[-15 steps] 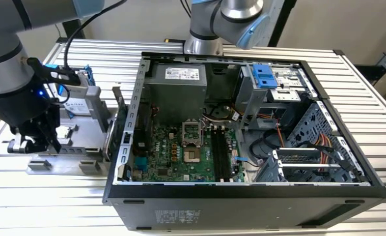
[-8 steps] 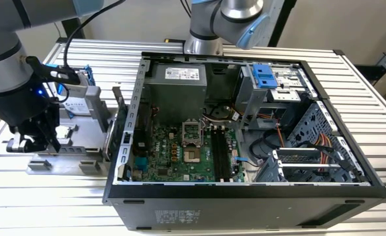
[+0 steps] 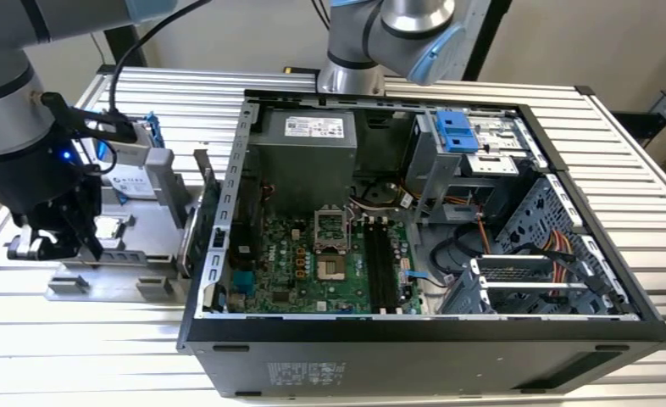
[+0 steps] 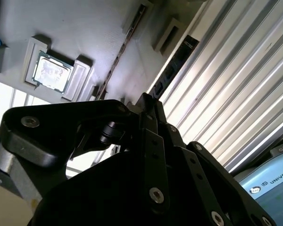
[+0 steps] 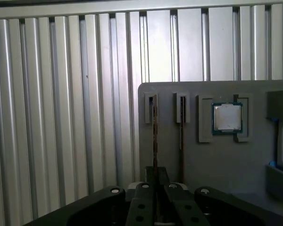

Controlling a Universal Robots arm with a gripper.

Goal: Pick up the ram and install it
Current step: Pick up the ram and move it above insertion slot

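- This looks like a robotics lab or test workshop.
- A ribbed aluminium bench (image 3: pixel 641 188) carries an opened desktop computer case (image 3: pixel 424 360).
- A grey parts fixture (image 3: pixel 107 286) sits beside it.
- An industrial robot arm (image 3: pixel 5 110) works here.

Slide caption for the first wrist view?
Gripper at the gray holder, in line with the edge-on ram; CPU chip nested nearby.
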